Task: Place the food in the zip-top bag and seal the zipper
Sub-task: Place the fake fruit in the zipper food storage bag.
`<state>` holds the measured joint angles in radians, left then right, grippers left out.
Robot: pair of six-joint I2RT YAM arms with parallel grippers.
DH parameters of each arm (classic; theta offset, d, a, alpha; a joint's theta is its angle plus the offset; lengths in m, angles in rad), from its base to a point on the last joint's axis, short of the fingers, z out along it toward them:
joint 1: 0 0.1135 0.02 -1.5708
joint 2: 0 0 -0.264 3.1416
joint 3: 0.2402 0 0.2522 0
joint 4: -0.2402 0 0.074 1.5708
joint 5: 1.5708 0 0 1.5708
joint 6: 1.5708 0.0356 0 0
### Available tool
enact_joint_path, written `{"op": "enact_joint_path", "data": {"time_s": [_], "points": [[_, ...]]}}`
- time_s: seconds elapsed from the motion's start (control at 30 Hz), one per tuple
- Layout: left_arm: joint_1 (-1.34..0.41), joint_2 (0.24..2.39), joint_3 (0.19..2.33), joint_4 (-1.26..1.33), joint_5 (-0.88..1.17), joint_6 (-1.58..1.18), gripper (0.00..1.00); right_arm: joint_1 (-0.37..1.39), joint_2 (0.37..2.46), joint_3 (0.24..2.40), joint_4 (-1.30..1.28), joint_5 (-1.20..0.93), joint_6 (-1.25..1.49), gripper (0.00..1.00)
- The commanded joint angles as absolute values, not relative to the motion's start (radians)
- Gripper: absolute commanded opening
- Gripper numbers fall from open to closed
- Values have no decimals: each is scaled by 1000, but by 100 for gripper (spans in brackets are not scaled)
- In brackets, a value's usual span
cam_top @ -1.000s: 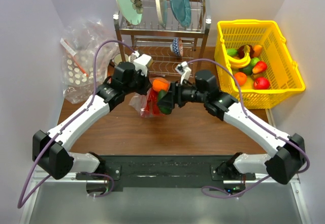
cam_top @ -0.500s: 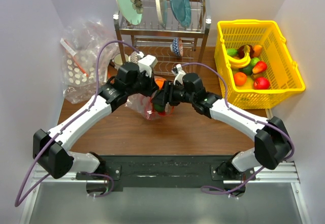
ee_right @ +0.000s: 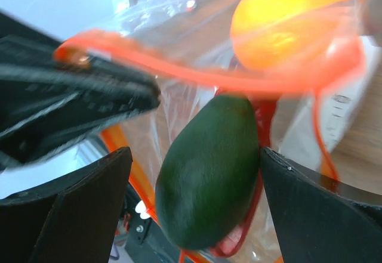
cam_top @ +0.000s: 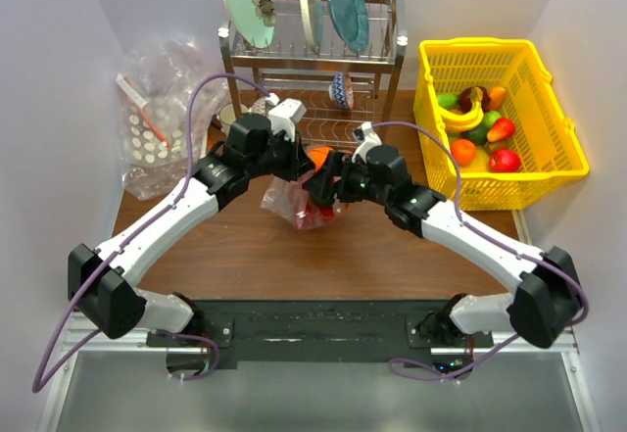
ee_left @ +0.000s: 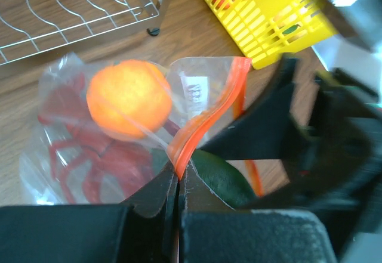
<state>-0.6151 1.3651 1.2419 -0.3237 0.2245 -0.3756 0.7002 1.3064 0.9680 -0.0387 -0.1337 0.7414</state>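
Note:
My left gripper (cam_top: 297, 165) is shut on the orange-red zipper (ee_left: 206, 117) of the clear zip-top bag (cam_top: 282, 200) and holds its mouth up; the pinch shows in the left wrist view (ee_left: 178, 176). The orange (ee_left: 127, 99) and the red lobster (ee_left: 89, 155) lie inside the bag. The dark green fruit (ee_right: 209, 194) sits at the bag's mouth between the fingers of my right gripper (ee_right: 196, 155). It is against the right finger (ee_right: 322, 209) and apart from the left one. My right gripper (cam_top: 320, 185) is open at the bag.
A yellow basket (cam_top: 549, 172) with several toy fruits stands at the right. A metal dish rack (cam_top: 313, 60) with plates is behind the bag. A heap of clear dotted plastic bags (cam_top: 157, 128) lies at the back left.
My right gripper pushed left into the bag's mouth with the green fruit, then drew back a little to the right. My left gripper lifted the bag slightly and kept its hold.

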Motion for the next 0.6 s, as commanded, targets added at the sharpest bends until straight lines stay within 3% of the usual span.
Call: {"op": "enact_joint_path", "data": {"time_s": [0.0, 0.07, 0.2, 0.43, 0.57], "points": [[-607, 1376, 1319, -279, 262, -417, 0, 703, 1200, 1026, -188, -28, 678, 90], [-606, 1384, 1322, -275, 270, -422, 0, 701, 1183, 1061, -280, -2, 658, 89], [-606, 1393, 1333, -268, 278, -431, 0, 703, 1138, 1083, -365, 20, 623, 75], [-606, 1396, 1342, -267, 282, -442, 0, 707, 1175, 1101, -433, -49, 581, 77], [-606, 1393, 1344, -268, 284, -448, 0, 710, 1204, 1077, -397, -48, 592, 71]]}}
